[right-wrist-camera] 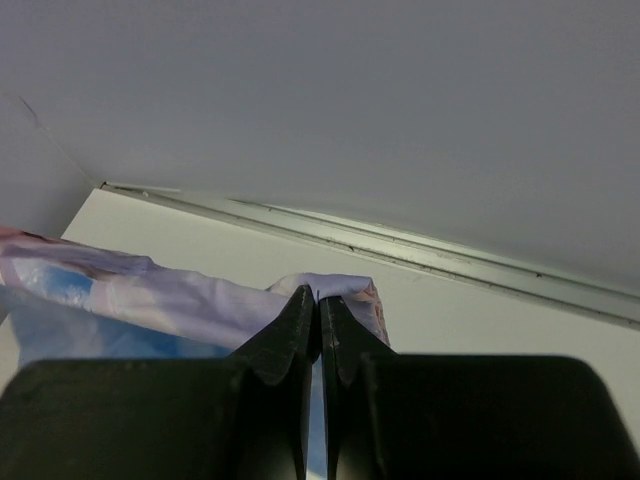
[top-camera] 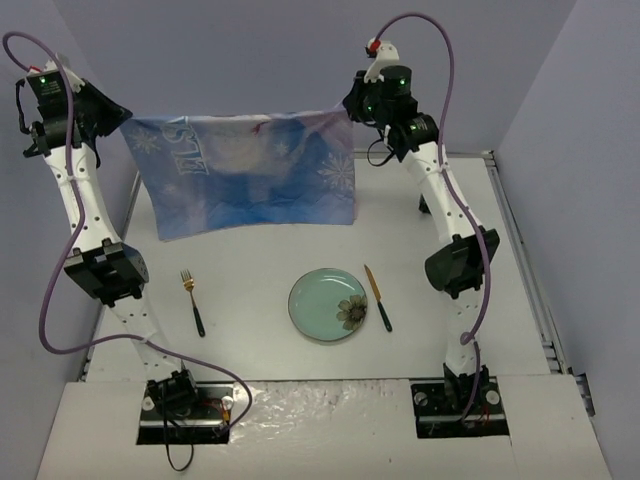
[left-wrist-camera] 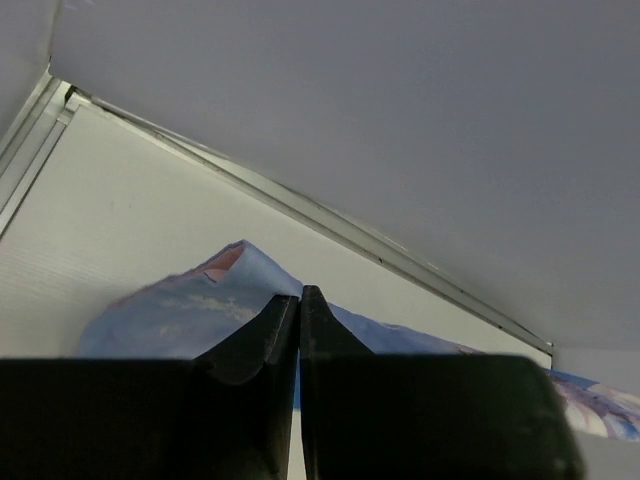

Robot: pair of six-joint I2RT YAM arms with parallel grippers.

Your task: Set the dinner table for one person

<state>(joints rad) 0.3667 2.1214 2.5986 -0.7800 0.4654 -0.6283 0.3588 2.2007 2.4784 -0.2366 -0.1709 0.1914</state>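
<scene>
Left tool [left-wrist-camera: 300,292] is pinched tight on the left top corner of the cloth [top-camera: 245,175]. Right tool [right-wrist-camera: 319,295] is clamped the same way on the right top corner. I read both as held high. White worktop [top-camera: 260,270] fills the view beneath both arms. The cloth hangs stretched between the tools over the far half; I can't tell if its lower edge touches down. Plate [top-camera: 322,300] lies near centre. Knife [top-camera: 377,297] is just right of it, and fork [top-camera: 192,300] is well apart on the left.
</scene>
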